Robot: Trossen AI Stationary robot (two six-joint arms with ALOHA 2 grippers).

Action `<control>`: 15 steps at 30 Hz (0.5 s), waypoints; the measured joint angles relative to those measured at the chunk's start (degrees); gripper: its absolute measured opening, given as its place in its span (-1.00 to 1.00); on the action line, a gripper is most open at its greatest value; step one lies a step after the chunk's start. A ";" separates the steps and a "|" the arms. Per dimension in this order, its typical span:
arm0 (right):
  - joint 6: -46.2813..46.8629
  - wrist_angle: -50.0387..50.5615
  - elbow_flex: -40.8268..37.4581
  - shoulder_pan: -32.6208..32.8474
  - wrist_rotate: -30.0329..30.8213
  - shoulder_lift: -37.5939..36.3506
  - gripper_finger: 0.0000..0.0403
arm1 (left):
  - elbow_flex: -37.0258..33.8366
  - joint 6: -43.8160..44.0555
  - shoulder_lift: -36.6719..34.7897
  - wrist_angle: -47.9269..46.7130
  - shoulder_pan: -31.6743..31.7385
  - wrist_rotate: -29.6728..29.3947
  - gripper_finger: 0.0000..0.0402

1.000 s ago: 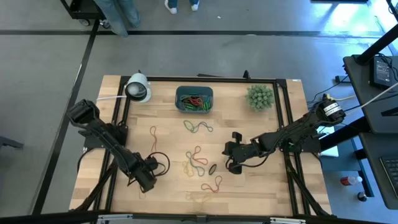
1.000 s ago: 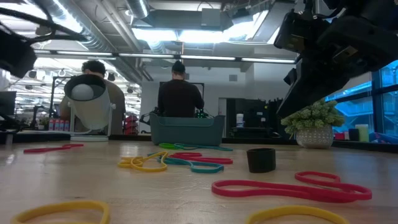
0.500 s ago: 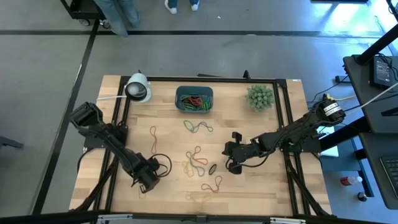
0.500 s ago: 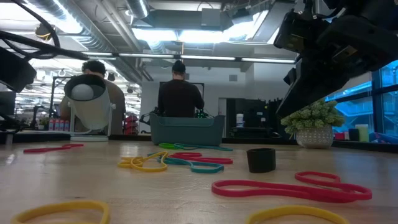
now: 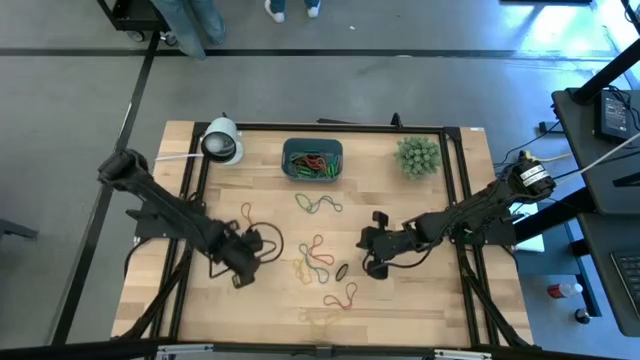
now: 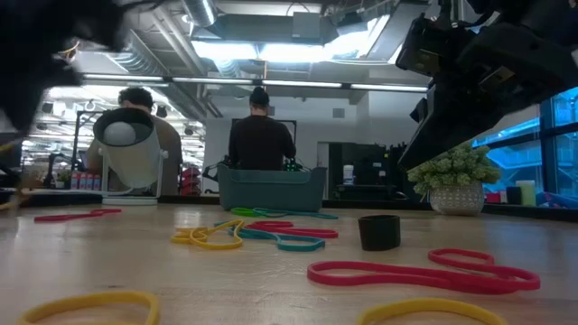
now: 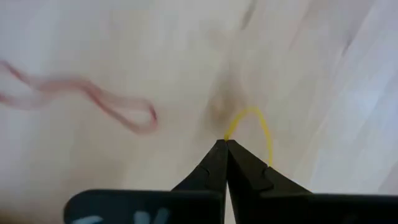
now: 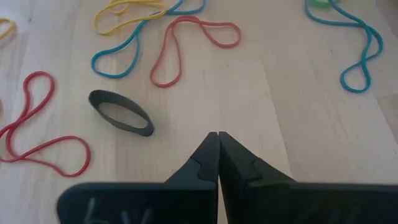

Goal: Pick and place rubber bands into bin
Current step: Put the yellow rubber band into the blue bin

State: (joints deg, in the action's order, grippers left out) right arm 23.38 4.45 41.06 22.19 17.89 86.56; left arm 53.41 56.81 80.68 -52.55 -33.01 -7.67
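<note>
My left gripper (image 5: 243, 270) is over the table's left half, shut on a yellow rubber band (image 7: 250, 124). A red band (image 7: 93, 99) lies on the wood beyond it. My right gripper (image 5: 371, 268) hangs shut right of centre and holds nothing. A black band (image 8: 120, 113) and red, blue and yellow bands (image 8: 186, 43) lie flat before it. More rubber bands (image 5: 318, 256) lie loose mid-table. The teal bin (image 5: 312, 160) stands at the far middle with several bands inside. My left gripper pinches the yellow band between its two fingertips (image 7: 219, 155). A short yellow loop (image 7: 261, 121) stands out past the tips. The fingers come at it from above, slanting down. The loop is clear of the wood.
A white cylinder (image 5: 222, 141) stands at the far left and a spiky green plant (image 5: 417, 155) at the far right. A blue-green band (image 5: 318, 204) lies near the bin and a red one (image 5: 341, 297) near the front. People stand beyond the table (image 6: 260, 135).
My left gripper has moved from near the table's front toward the far edge and slightly right. Its arm now shows as a larger dark blur at the low view's upper left.
</note>
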 joint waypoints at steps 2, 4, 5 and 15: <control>-0.03 0.00 0.00 -0.28 0.00 0.00 -0.98 | 1.75 -4.54 -1.74 -0.09 2.41 -2.41 -0.99; -0.07 0.00 0.00 -0.52 0.00 0.00 -0.98 | 3.80 -9.72 -2.80 -0.07 5.04 -5.12 -0.99; -0.07 0.00 0.00 -0.66 0.00 0.00 -0.98 | 4.81 -12.47 -3.05 -0.02 6.49 -6.77 -0.99; -1.29 0.02 0.00 -1.58 0.00 0.00 -0.98 | 14.24 -41.88 -3.32 4.89 24.47 -17.25 -0.99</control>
State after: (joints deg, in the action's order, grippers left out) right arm 22.09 4.47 41.06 20.61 17.89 86.56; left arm 67.65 14.93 77.36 -47.66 -8.54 -24.92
